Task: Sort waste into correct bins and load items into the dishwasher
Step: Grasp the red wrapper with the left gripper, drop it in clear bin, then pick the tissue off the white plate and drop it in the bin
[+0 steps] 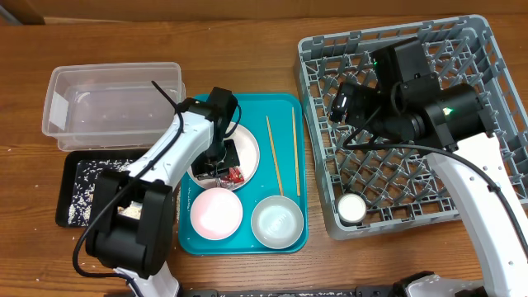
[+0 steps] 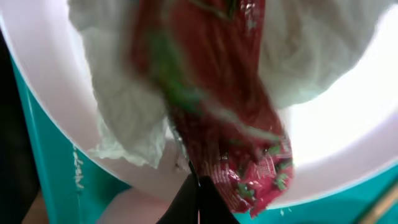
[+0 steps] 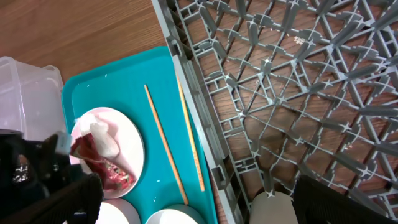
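Observation:
My left gripper (image 1: 224, 165) is low over a white plate (image 1: 250, 148) on the teal tray, shut on the red-and-silver snack wrapper (image 2: 242, 155). The crumpled white napkin (image 2: 124, 118) lies under the wrapper on the same plate. Both show in the right wrist view, the wrapper (image 3: 115, 175) and the napkin (image 3: 102, 138). Two chopsticks (image 1: 274, 155) lie on the tray to the right of the plate. My right gripper (image 1: 341, 102) is open and empty above the grey dish rack (image 1: 478, 49). A small white cup (image 1: 353, 207) stands in the rack's front-left corner.
A pale-pink plate (image 1: 216, 212) and a white bowl (image 1: 276, 223) sit at the front of the teal tray (image 1: 285, 107). The clear tub (image 1: 115, 99) stands at the far left. The black tray (image 1: 82, 191) in front of it holds rice grains.

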